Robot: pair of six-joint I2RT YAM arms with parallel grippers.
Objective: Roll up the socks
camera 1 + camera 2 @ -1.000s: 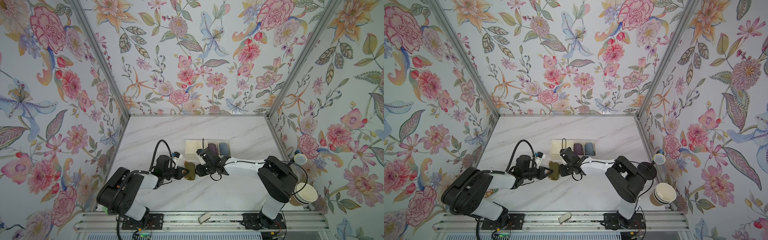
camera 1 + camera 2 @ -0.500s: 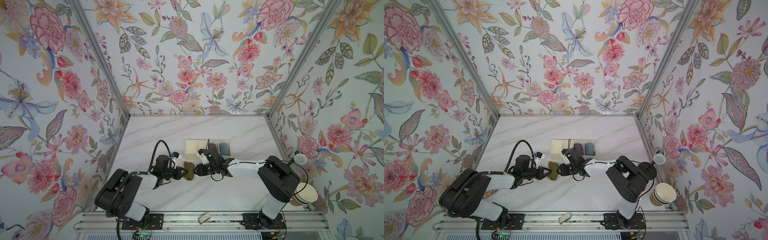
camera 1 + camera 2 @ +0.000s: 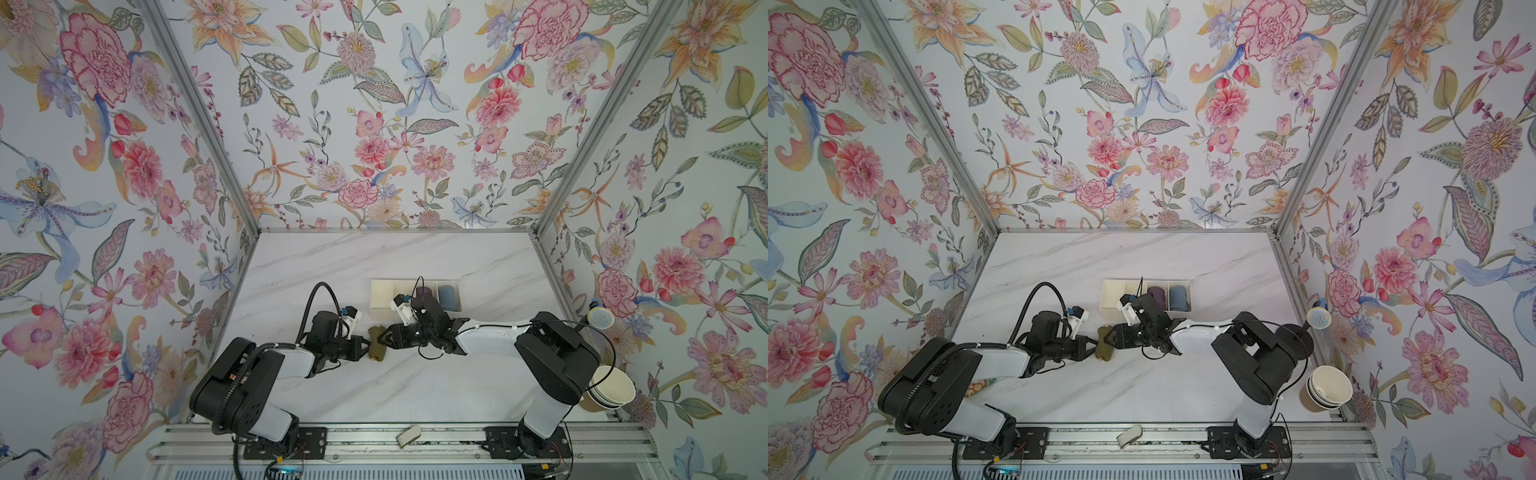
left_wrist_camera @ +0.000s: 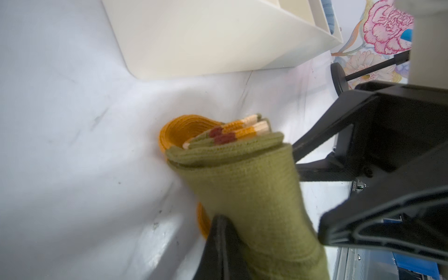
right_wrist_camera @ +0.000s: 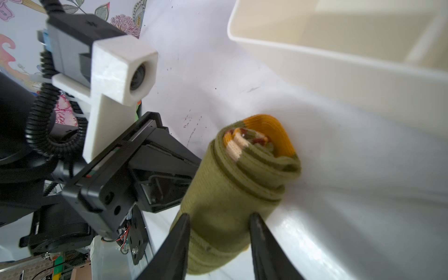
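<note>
The socks (image 3: pixel 377 345) (image 3: pixel 1104 345) lie as one olive-green roll on the marble table in front of the tray, between the two grippers. The roll's end shows mustard yellow and striped cuffs (image 5: pixel 254 143) (image 4: pixel 232 135). My right gripper (image 5: pixel 219 215) (image 3: pixel 384 336) is part open at the roll's right side, its fingers not pinching it. My left gripper (image 4: pixel 219 232) (image 3: pixel 368 344) is shut, its joined tips pressed against the roll's opposite side. The underside of the roll is hidden.
A cream divided tray (image 3: pixel 380 296) (image 5: pixel 339 60) stands just behind the socks, holding a purple roll (image 3: pixel 424 293) and a blue roll (image 3: pixel 448 296). Stacked paper cups (image 3: pixel 613 390) and a blue-headed stand (image 3: pixel 601 318) sit at the right edge. Floral walls enclose the table.
The right gripper's jaws have spread wider beside the roll and it has shifted slightly left. The left gripper stays shut against the roll, which has barely moved.
</note>
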